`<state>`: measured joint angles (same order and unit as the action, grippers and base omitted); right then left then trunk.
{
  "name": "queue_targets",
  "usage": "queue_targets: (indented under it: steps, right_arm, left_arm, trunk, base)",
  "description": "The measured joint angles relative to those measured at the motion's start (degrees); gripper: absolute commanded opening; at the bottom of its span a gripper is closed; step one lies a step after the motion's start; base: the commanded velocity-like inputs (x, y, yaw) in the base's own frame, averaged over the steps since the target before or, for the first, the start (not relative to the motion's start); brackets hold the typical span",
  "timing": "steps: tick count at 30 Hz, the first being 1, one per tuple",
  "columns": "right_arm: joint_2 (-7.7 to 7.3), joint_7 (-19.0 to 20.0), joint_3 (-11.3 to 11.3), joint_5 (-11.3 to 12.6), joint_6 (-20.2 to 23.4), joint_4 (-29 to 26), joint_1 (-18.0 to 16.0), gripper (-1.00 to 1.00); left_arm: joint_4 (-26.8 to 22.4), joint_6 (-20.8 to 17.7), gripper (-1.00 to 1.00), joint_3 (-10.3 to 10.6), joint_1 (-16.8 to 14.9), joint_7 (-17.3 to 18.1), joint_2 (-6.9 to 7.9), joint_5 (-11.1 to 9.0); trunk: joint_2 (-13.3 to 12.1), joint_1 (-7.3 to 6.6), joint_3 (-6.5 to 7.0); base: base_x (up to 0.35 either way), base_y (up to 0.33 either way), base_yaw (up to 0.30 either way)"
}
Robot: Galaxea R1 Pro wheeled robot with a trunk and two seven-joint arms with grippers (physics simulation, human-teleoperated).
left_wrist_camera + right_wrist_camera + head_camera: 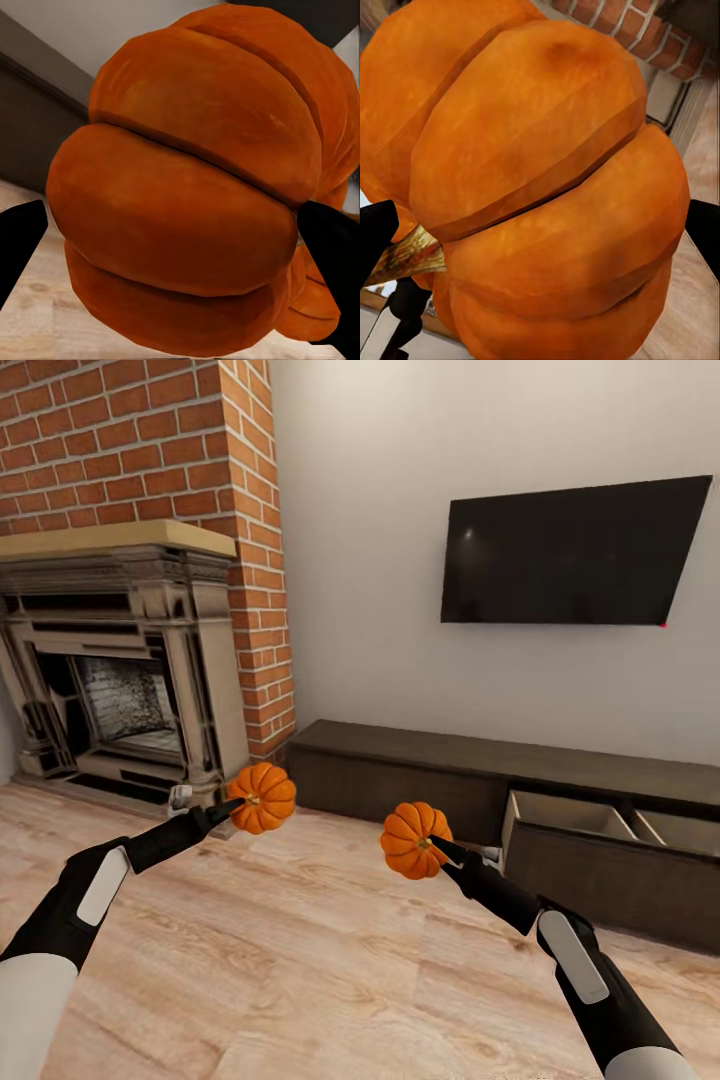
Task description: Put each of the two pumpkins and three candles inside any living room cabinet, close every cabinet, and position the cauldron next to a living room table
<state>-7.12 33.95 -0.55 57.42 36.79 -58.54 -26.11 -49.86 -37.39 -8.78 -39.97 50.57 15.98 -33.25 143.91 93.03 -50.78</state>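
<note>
From the head camera, each arm holds one pumpkin in the air above the wood floor [300, 960]. The left gripper [238, 806] pinches the left pumpkin [262, 797] in front of the fireplace [120, 660]; the right gripper [436, 847] pinches the right pumpkin [415, 840] nearer to the cabinet [420, 770]. One drawer [600, 830] of the cabinet stands pulled out at the right side, pale inside – I judge the pumpkins are carried this way to be dropped into it. The TV [575, 550] on the wall is black and shows nothing.

In the left wrist view, the pumpkin [187, 187] sits between two dark fingers [19, 240], which are pressed on its sides.

In the right wrist view, the other pumpkin [540, 195] is held the same way, with its brown stem [409, 255] pointing sideways near one finger.

No brand, label or writing can be read anywhere – all surfaces are plain.
</note>
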Motion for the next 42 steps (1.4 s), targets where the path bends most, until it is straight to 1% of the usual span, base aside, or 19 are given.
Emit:
queue_targets:
  steps: [7, 25, 42]
  right_arm:
    - [-0.01, -0.04, 0.0, 0.15, 0.05, 0.07, 0.02, -1.0]
    - [-0.08, -0.02, -0.09, 0.13, 0.02, 0.17, 0.01, -1.0]
    - [-0.09, -0.01, -0.08, 0.18, 0.04, 0.18, 0.06, -1.0]
  left_arm:
    - [0.02, -0.06, -1.0, -0.04, -0.01, -0.06, 0.0, -0.12]
    - [-0.02, -0.08, -1.0, -0.03, 0.0, -0.06, 0.0, -0.08]
    - [0.03, -0.11, -1.0, -0.05, 0.0, 0.02, 0.0, -0.09]
  trunk:
    - [0.0, 0.0, 0.0]
    - [0.0, 0.01, 0.0]
    - [0.0, 0.0, 0.0]
  base:
    - [-0.001, 0.166, -0.277]
    - [-0.011, 0.032, -0.277]
    - [-0.018, 0.255, -0.277]
